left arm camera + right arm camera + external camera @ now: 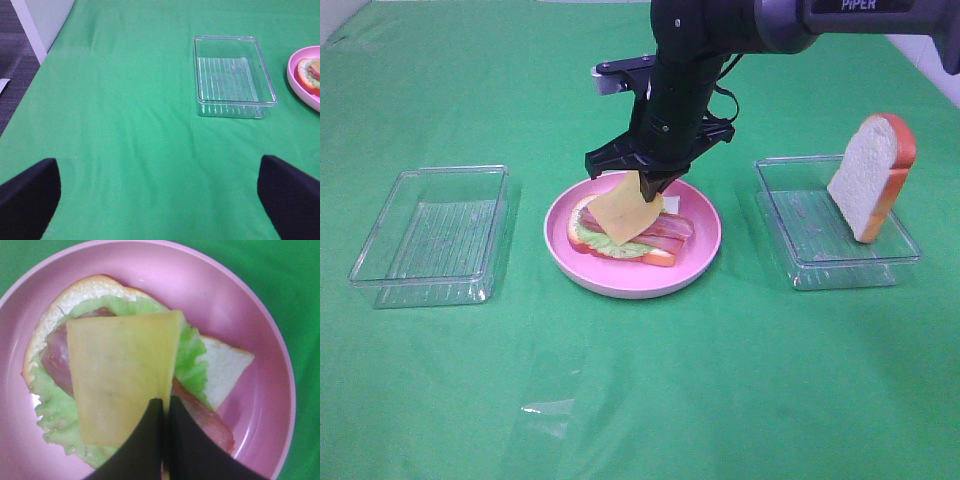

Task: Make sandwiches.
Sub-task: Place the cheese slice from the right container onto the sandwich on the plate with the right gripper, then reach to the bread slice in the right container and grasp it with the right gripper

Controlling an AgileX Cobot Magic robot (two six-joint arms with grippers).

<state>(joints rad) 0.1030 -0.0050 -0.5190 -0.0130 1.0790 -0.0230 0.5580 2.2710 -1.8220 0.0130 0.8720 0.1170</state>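
A thin yellow cheese slice (pixel 626 207) is pinched by one corner between the closed fingers of the right tool (pixel 642 183) and hangs tilted over the pink plate (pixel 703 255). In the right wrist view the slice (pixel 122 375) is seen spread above the stack, its held corner clamped between the two dark fingertips (pixel 145 440), which are pressed together on it. Whether its lower edge touches the food cannot be told.

Below it, on the plate, an open sandwich is laid: a white bread slice (pixel 225 365) with an orange-brown crust at the bottom, a pale green lettuce leaf (pixel 55 410) on that, and reddish-brown bacon strips (pixel 210 422) on the lettuce (the bacon is partly hidden by the cheese). The plate rests on the green tabletop (pixel 640 400), near its middle.

To the right of the plate, well apart from it, a clear tray (pixel 800 250) is seen with a second bread slice (pixel 870 175) standing in it, leaned against the far right side. To the left, an equally clear tray (pixel 380 260) is placed on the cloth.

The left tool (pixel 160 195) is held above bare cloth, well apart from the plate; its two dark fingers (pixel 290 195) are spread wide with nothing between them.
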